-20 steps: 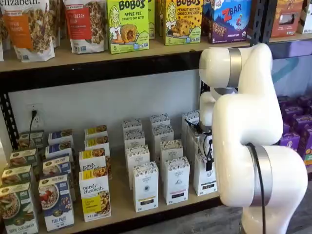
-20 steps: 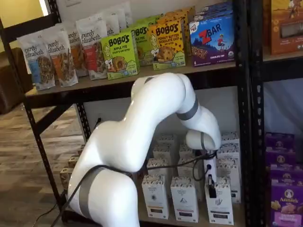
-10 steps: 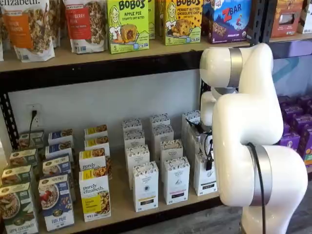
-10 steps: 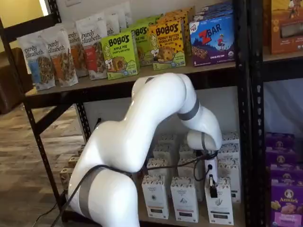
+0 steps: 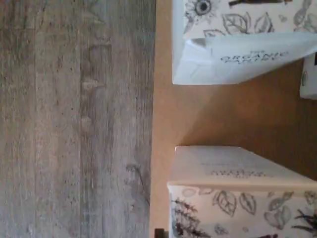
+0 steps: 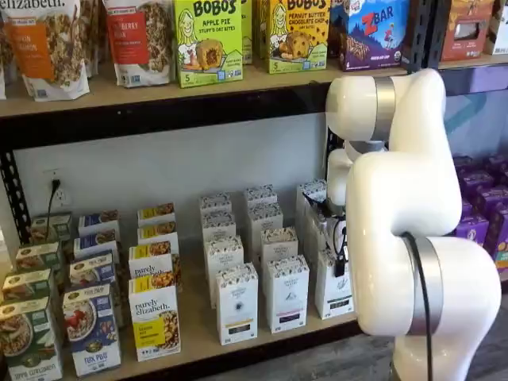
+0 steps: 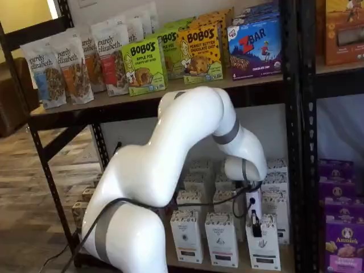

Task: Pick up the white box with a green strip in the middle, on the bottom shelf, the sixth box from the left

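Observation:
The white box (image 7: pixel 263 248) with a pale green strip low on its front stands at the right end of the front row on the bottom shelf (image 7: pixel 239 267). It also shows in a shelf view (image 6: pixel 332 295), partly behind the arm. My gripper (image 7: pixel 255 226) hangs just over its top front edge, with a black finger against the speckled top band. The gripper also shows in a shelf view (image 6: pixel 340 265) as black parts beside a cable. No gap between the fingers shows. The wrist view shows two leaf-patterned white box tops (image 5: pixel 237 44) (image 5: pixel 237 198) at the shelf's edge (image 5: pixel 163 114).
Like white cartons with black strips (image 6: pixel 236 305) (image 6: pixel 287 295) stand left of the white box, with more rows behind. Colourful purely elizabeth boxes (image 6: pixel 155 317) stand further left. Purple boxes (image 7: pixel 344 242) fill the neighbouring rack. The upper shelf (image 6: pixel 198 87) carries snack boxes. Grey wood floor (image 5: pixel 74 119) lies below.
The gripper has barely moved. The boxes have not moved.

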You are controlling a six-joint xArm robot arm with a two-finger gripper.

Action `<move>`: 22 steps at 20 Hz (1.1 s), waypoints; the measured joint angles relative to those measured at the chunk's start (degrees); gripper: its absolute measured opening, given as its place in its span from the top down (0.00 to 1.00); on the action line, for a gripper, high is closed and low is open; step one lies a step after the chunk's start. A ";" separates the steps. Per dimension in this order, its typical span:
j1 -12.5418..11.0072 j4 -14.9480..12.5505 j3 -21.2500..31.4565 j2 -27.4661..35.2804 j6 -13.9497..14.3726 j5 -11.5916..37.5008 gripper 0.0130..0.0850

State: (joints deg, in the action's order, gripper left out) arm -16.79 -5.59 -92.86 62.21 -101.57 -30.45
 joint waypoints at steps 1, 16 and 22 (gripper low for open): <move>0.00 0.12 0.16 -0.09 -0.10 0.11 0.44; 0.28 -2.97 16.29 -9.68 3.15 8.95 0.56; 0.94 -2.16 29.59 -20.77 3.20 9.57 0.56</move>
State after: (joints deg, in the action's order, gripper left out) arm -15.86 -7.75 -63.27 41.44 -98.38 -20.88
